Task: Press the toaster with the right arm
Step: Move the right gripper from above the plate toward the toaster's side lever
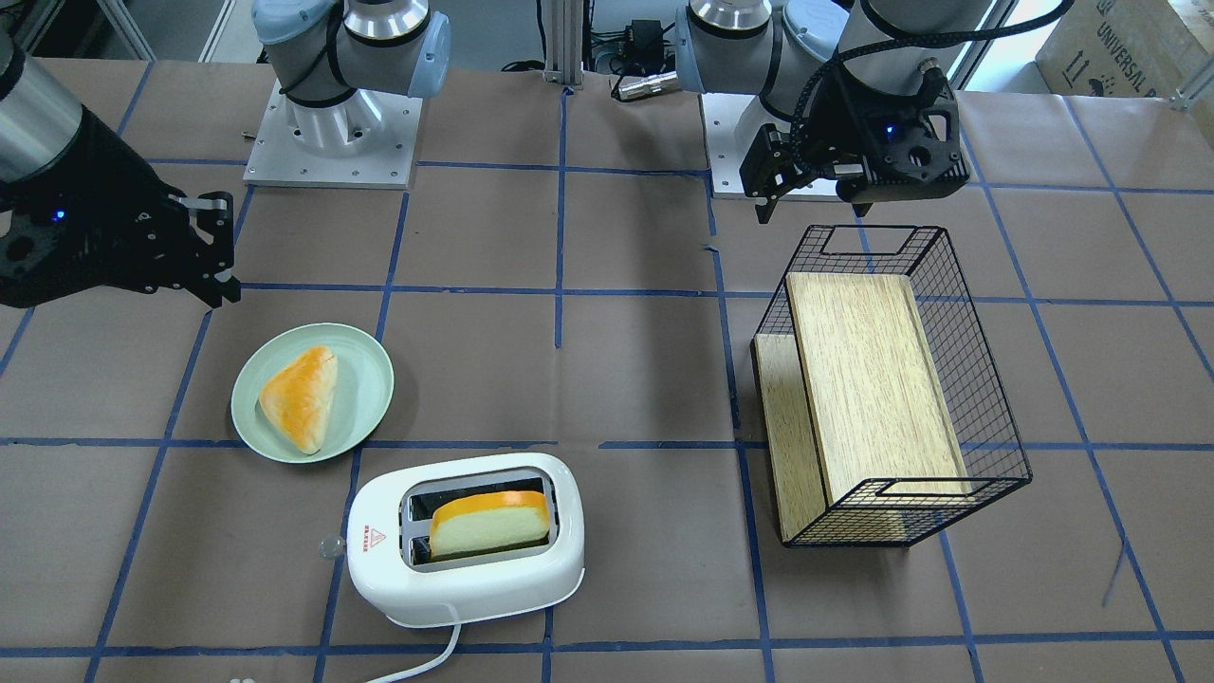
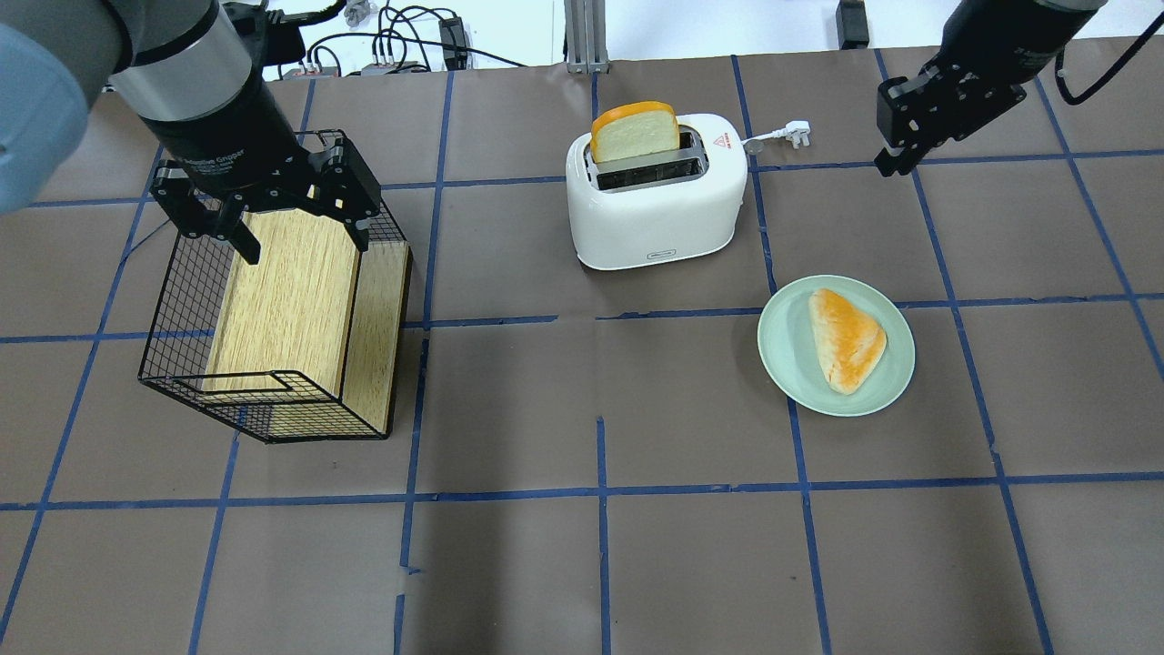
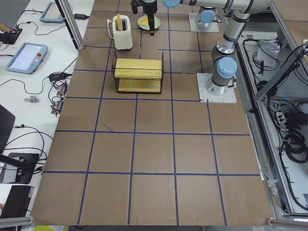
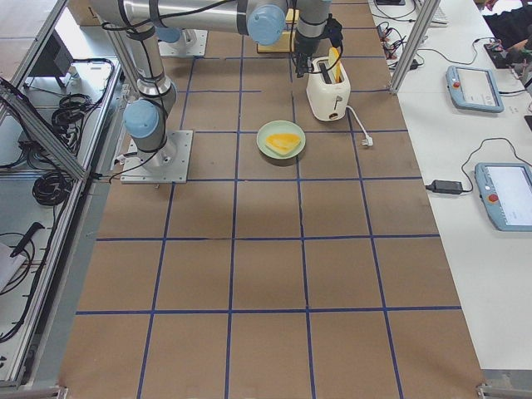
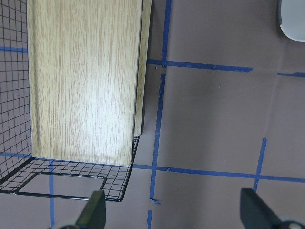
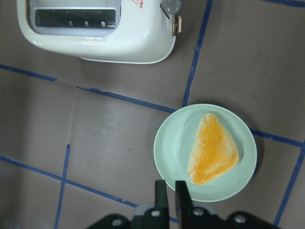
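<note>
The white two-slot toaster [image 2: 655,196] stands at the table's far middle, with a slice of bread [image 2: 635,132] sticking up from one slot. It also shows in the front view [image 1: 465,541] and the right wrist view [image 6: 95,28], with its clear knob [image 6: 170,7] on the end. My right gripper [image 2: 887,162] hangs in the air to the toaster's right, well apart from it. In the right wrist view [image 6: 170,191] its fingers are together and hold nothing. My left gripper [image 2: 300,232] is open and empty above the wire basket [image 2: 273,309].
A pale green plate [image 2: 782,364] with a triangular bun [image 2: 847,338] lies between the toaster and the right gripper's side, above the gripper's fingertips in the right wrist view [image 6: 171,152]. The basket holds a wooden board [image 5: 81,81]. The toaster's white cord and plug [image 2: 796,130] lie off its right end.
</note>
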Controlling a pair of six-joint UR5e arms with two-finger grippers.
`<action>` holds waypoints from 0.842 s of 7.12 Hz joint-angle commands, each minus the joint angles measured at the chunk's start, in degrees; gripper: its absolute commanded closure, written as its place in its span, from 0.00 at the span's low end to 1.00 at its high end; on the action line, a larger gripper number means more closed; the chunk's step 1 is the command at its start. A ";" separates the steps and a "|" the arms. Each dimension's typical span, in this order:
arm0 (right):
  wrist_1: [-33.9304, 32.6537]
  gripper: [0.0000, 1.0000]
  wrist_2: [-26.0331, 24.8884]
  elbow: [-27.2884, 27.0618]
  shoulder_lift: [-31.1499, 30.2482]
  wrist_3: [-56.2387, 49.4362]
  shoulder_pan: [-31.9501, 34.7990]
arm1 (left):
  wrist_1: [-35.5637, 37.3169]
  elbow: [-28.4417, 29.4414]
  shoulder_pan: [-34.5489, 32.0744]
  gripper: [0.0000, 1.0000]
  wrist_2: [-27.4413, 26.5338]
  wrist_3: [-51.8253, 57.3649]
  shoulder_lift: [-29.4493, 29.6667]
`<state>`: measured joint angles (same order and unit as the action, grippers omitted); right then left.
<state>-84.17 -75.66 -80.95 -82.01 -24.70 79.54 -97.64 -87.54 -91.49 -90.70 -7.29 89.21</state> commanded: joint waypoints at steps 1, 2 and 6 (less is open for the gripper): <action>0.41 0.95 6.56 5.69 6.74 -0.26 -0.44 | -0.01 0.00 0.00 0.00 0.00 0.00 0.00; 0.58 0.95 8.06 6.93 9.56 -1.74 -0.44 | -0.01 0.00 0.00 0.00 0.00 0.00 0.00; -1.69 0.99 12.99 8.35 18.27 -3.42 -0.62 | -0.01 0.00 0.00 0.00 0.00 0.00 0.00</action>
<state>-84.95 -64.07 -73.03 -66.20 -27.84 78.97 -97.63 -87.54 -91.49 -90.70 -7.30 89.21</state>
